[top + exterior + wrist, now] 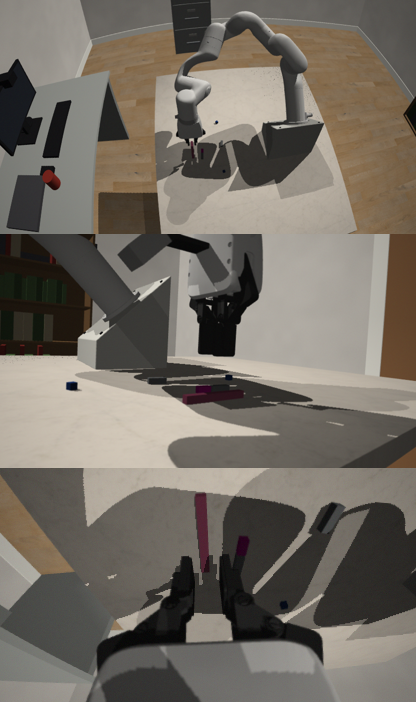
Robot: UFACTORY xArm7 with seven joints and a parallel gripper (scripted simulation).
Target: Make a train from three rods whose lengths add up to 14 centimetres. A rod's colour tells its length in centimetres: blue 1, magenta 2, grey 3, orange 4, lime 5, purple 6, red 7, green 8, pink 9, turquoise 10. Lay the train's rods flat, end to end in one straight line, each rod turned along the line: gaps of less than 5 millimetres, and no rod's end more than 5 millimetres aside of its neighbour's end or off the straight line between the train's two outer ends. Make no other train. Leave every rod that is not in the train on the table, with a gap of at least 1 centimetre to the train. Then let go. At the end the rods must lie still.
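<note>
My gripper (191, 142) (216, 353) (206, 568) is partly open and empty, its fingers a narrow gap apart. It hangs above the long pink rod (192, 151) (213, 397) (201, 523), which lies flat on the table. A magenta rod (202, 151) (203, 389) (242, 546) and a grey rod (202, 156) (220, 388) (239, 563) lie end to end beside it, with no clear gap; a finger partly hides the grey one in the wrist view. Another grey rod (221, 143) (157, 380) (328, 518) lies apart, turned differently in the wrist view.
One blue rod (216, 122) (71, 385) lies towards the back in the top view. Another blue rod (223, 171) (228, 377) (283, 605) lies towards the front. The arm's base (291, 139) (130, 344) stands on the right in the top view. Arm shadows cover the rod area.
</note>
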